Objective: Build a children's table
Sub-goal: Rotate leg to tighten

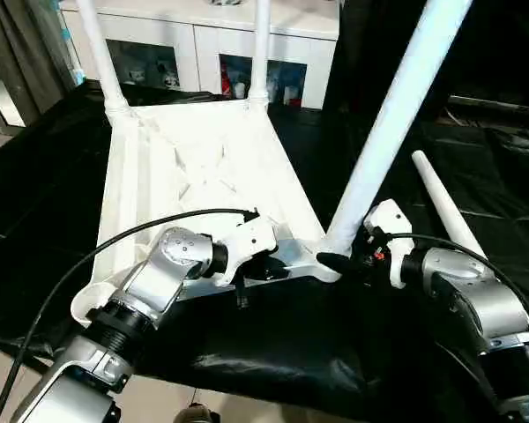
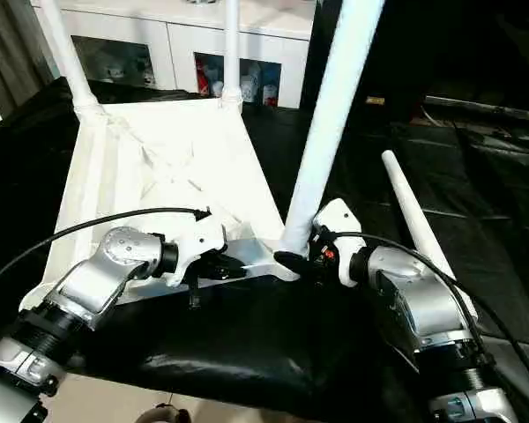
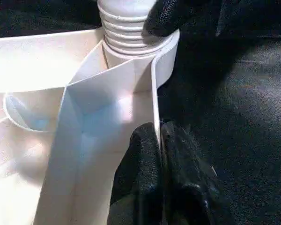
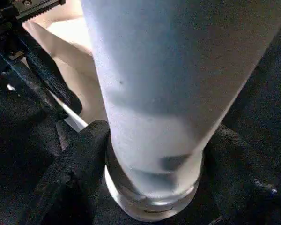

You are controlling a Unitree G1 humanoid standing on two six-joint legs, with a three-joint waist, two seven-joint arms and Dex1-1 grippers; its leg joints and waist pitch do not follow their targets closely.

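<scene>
The white tabletop [image 1: 194, 167] lies upside down on black cloth, ribs facing up. Two legs stand in its far corner sockets, one on the left [image 1: 101, 53] and one on the right [image 1: 260, 44]. A third leg [image 1: 397, 115] leans to the right, its threaded foot in the near right socket [image 3: 131, 28]. My right gripper [image 1: 339, 262] is shut on this leg just above the socket, with a finger [image 4: 79, 159] on each side. My left gripper [image 3: 159, 140] is shut on the tabletop's thin near rim [image 3: 154, 93], close to that corner.
A loose white leg [image 1: 445, 211] lies on the black cloth [image 1: 273, 352] to the right of the tabletop. A white cabinet [image 1: 203, 44] with glass doors stands behind. The cloth's front edge runs under my forearms.
</scene>
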